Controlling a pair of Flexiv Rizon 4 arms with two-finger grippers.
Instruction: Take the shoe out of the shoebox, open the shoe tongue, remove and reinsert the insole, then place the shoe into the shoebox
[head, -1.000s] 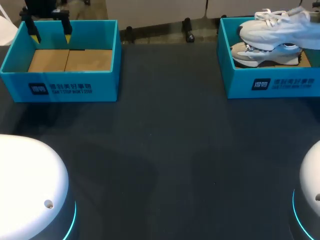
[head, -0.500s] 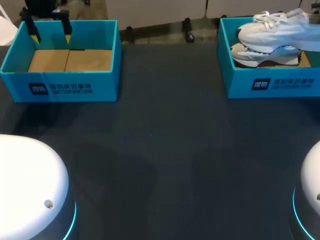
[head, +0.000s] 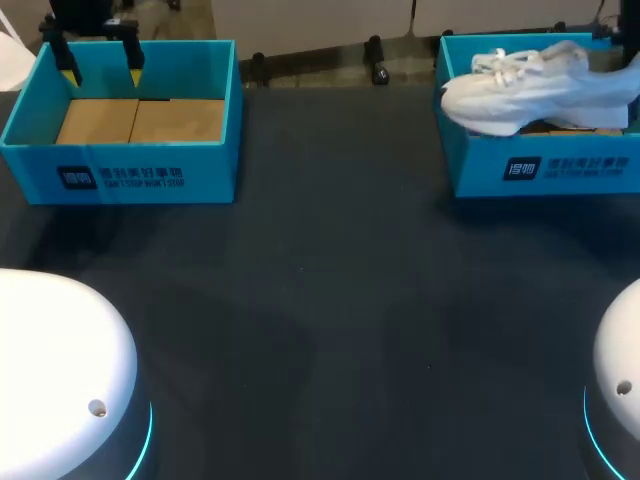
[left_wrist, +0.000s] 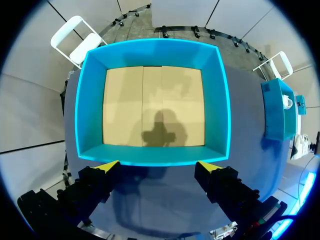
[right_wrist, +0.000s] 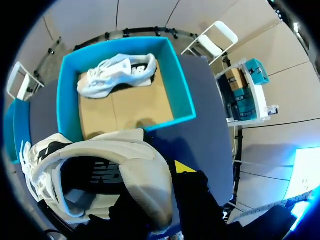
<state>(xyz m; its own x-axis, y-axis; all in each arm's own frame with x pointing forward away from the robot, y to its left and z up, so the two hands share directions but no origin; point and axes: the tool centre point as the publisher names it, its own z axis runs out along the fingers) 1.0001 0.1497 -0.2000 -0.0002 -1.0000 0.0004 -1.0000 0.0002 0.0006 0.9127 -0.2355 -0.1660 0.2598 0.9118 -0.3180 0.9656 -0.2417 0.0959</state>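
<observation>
The right hand (right_wrist: 167, 174) grips the white shoe (head: 530, 88) by its heel collar. One yellow tip shows outside the heel, and the other finger seems to be tucked inside the opening. The shoe hangs in the air above the right shoebox (head: 560, 170) at about 1 o'clock on the counter (head: 340, 300). Its toe points toward 9 o'clock, out past that box's wall. A second shoe (right_wrist: 117, 75) lies on the cardboard floor of the same box.

The shoe looks light, with a soft padded upper that should give under a pinch and a thick, stiffer sole. The collar grip should carry it, though the toe may sag or swing. For work on the tongue and insole, the midsole or heel counter would probably give a firmer hold. The loose laces (head: 500, 62) could snag on the box rim.

The left hand (left_wrist: 159, 167) is released and empty, its fingers spread wide over the near side of the left shoebox (head: 150, 175) at 11 o'clock.

The counter is dark and matte and probably not slippery. The broad stretch between the boxes, toward 6 o'clock, looks like ample room to set the shoe down.
</observation>
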